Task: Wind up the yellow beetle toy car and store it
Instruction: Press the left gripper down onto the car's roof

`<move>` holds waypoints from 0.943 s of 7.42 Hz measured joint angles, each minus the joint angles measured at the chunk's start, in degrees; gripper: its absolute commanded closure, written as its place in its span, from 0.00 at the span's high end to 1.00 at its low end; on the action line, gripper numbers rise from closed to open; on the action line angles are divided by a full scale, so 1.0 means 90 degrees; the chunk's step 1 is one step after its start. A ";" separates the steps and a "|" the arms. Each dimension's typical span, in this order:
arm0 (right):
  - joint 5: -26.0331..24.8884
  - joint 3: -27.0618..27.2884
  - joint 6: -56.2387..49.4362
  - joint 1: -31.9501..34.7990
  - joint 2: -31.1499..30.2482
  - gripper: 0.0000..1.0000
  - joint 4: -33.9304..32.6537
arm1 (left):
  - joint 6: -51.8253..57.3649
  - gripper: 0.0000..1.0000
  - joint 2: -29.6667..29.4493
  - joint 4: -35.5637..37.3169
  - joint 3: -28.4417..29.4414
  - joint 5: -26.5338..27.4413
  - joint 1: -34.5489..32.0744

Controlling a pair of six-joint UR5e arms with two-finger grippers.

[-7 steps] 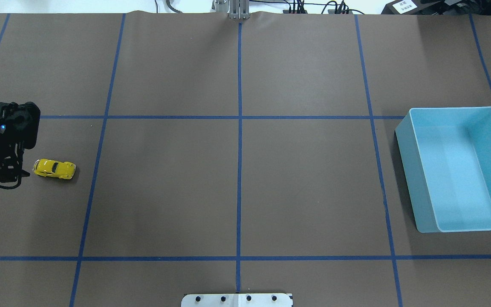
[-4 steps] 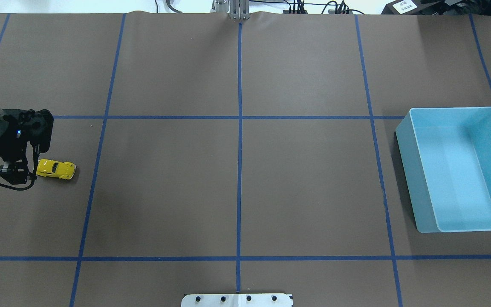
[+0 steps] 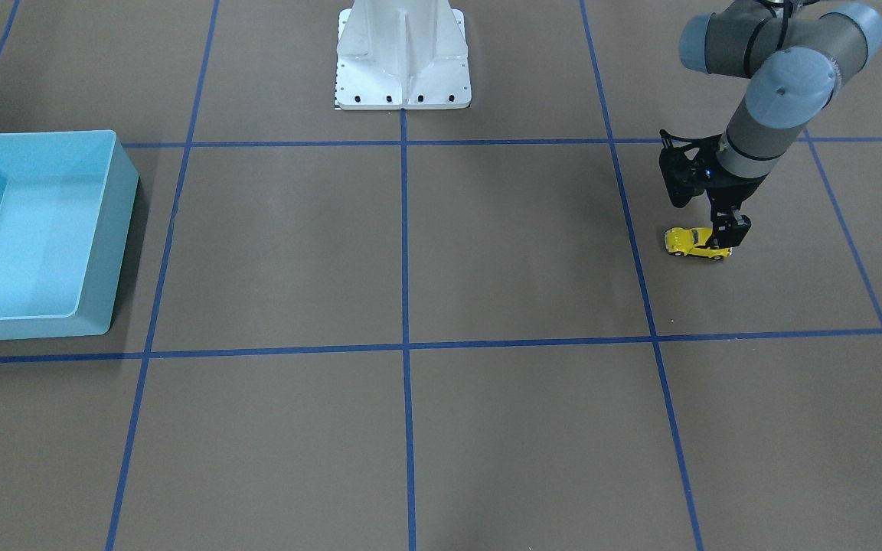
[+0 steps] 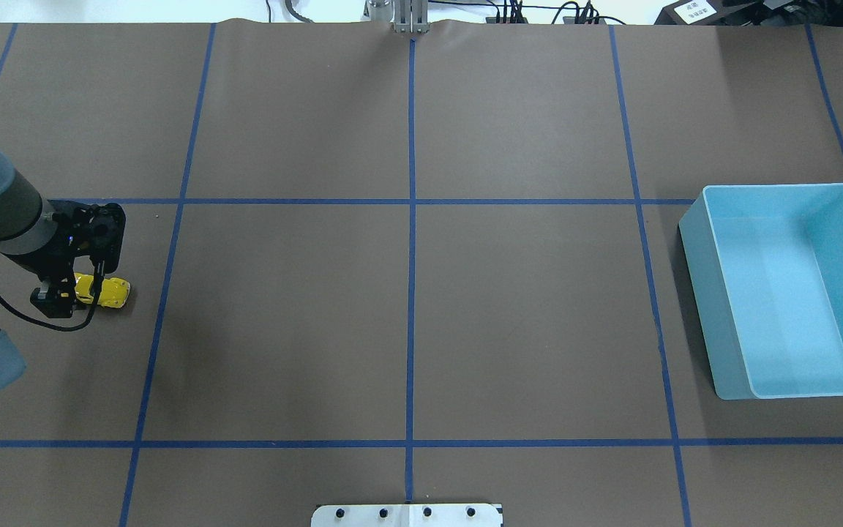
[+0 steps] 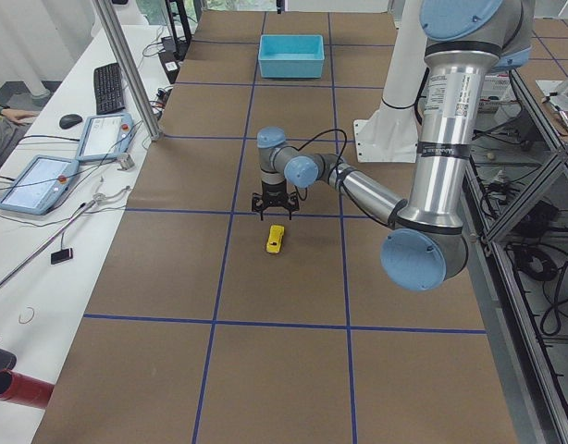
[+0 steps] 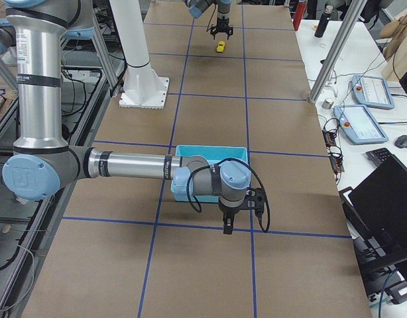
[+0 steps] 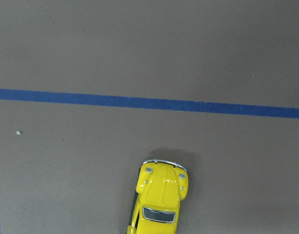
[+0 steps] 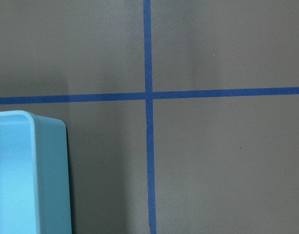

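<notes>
Brown table [image 4: 282, 329] gridded with blue tape [image 4: 410, 293]; left gripper [image 4: 79, 291] has been lowered over glossy yellow beetle toy car [image 4: 113, 293], fingers spread; right gripper [image 6: 242, 220]: finger state cannot be told

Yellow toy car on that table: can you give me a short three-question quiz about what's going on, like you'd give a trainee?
1. True or false: the yellow beetle toy car lies inside the light-blue bin.
2. The hand poised over the car's rear belongs to: A. the robot's left arm; B. the robot's right arm; C. a person.
3. What colour are the tape lines on the table?

Key
1. False: it stands on the table, far from the bin.
2. A.
3. Blue.
</notes>
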 measured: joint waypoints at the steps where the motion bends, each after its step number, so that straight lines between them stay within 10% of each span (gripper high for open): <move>1: -0.0014 -0.0126 -0.0011 -0.0001 -0.0001 1.00 0.0001 | -0.0002 1.00 -0.0020 -0.0018 0.0098 0.0045 0.0058; 7: -0.0004 -0.0176 -0.0005 -0.0002 0.0081 1.00 0.0011 | -0.0010 1.00 -0.0122 -0.0413 0.0616 0.0215 0.0200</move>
